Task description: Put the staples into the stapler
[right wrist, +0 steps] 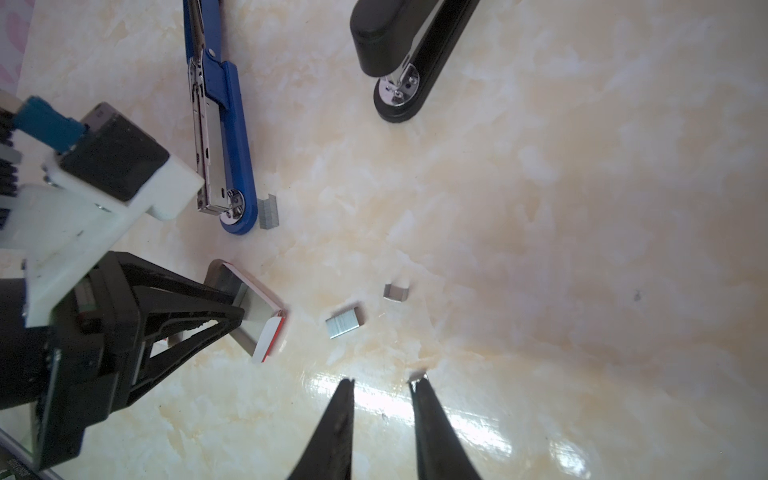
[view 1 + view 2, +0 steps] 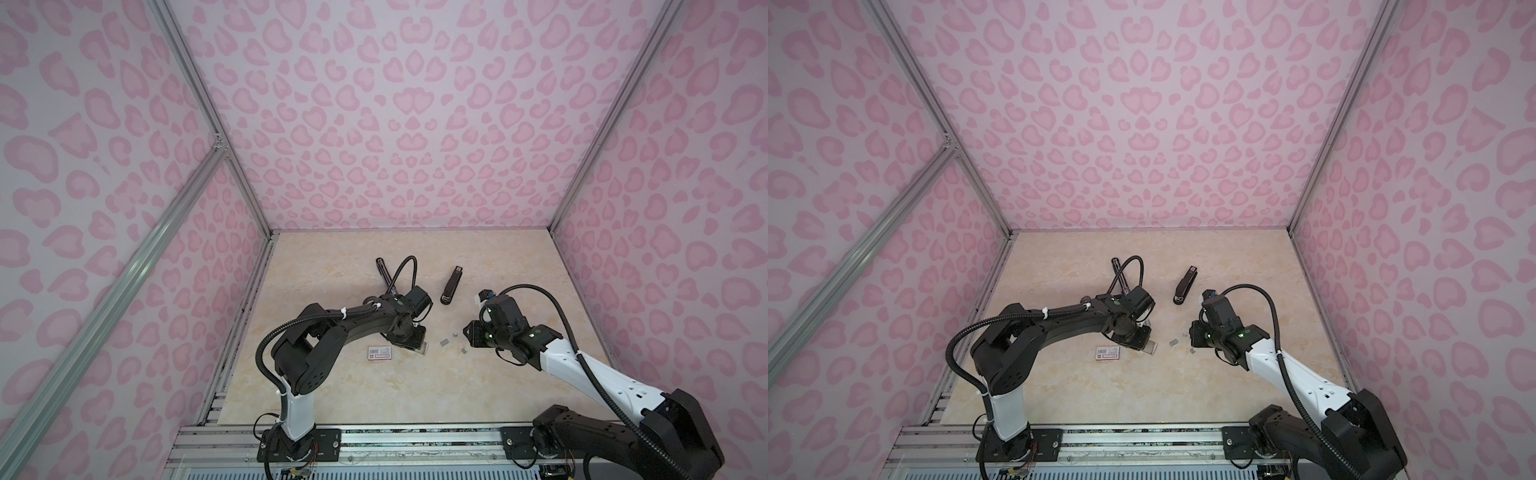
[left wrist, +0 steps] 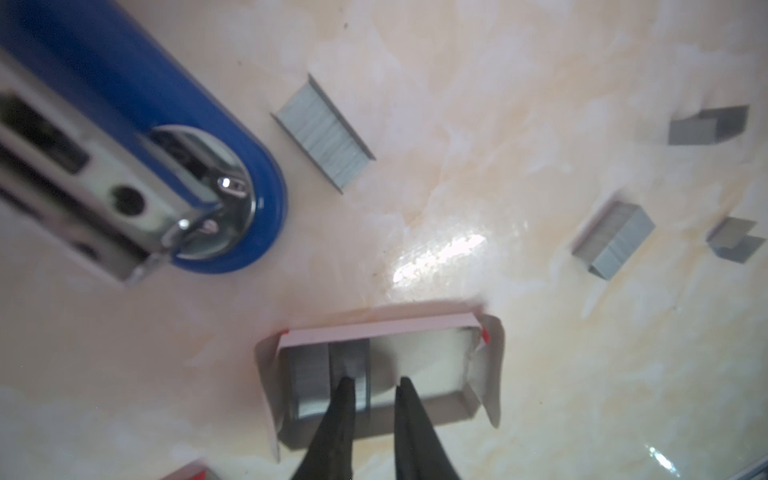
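Observation:
A blue stapler [image 1: 232,137] lies hinged open with its metal magazine [image 3: 104,174] bare. Loose strips of staples [image 1: 343,324] lie on the table between my two arms, one [image 3: 324,133] right beside the blue stapler's front end. The staple box's open tray [image 3: 482,374] holds more staples [image 3: 307,370]. My left gripper [image 3: 375,382] is open by a narrow gap, tips down in that tray, one fingertip [image 3: 345,388] over a strip. My right gripper [image 1: 382,381] stands open well above bare table, with a tiny silvery piece [image 1: 417,376] at one tip.
A closed black stapler [image 2: 451,286] lies further back on the right. The white-and-red box sleeve [image 2: 379,353] lies left of the tray, under the left arm. Small staple pieces [image 2: 462,350] sit close to the right gripper. Pink patterned walls enclose the marble table [image 2: 374,395].

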Robot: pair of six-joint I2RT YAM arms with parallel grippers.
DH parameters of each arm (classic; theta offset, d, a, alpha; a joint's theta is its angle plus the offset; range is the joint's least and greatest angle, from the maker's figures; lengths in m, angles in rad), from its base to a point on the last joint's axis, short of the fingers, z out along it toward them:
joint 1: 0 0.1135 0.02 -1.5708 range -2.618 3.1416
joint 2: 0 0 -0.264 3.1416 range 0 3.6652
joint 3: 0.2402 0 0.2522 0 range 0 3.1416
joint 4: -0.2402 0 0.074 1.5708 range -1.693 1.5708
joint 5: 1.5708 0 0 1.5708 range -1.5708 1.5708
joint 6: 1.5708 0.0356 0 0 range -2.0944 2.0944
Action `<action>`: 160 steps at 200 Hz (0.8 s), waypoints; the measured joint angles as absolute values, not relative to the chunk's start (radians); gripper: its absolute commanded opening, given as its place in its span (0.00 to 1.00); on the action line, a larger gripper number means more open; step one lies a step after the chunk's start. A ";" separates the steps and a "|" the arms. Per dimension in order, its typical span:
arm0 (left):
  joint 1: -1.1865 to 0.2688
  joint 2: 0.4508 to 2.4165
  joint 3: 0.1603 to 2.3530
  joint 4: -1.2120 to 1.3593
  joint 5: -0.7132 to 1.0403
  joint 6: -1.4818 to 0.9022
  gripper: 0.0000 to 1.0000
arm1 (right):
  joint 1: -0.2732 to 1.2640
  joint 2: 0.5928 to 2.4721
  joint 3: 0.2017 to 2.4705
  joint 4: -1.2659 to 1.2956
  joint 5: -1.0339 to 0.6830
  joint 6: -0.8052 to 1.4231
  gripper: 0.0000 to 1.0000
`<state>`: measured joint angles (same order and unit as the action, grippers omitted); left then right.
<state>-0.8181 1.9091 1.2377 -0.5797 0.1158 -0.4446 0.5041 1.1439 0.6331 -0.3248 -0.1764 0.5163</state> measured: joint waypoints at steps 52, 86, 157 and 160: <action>-0.819 1.924 1.248 -0.579 0.104 -0.442 0.06 | 0.496 1.122 0.625 -0.324 -0.176 0.522 0.27; -0.820 1.924 1.248 -0.579 0.104 -0.438 0.03 | 0.491 1.110 0.624 -0.323 -0.177 0.531 0.27; -0.825 1.816 1.248 -0.597 0.140 -0.431 0.03 | 0.482 1.043 0.624 -0.308 -0.209 0.553 0.33; -0.825 1.808 1.248 -0.596 0.145 -0.427 0.03 | 0.481 1.037 0.624 -0.305 -0.212 0.557 0.34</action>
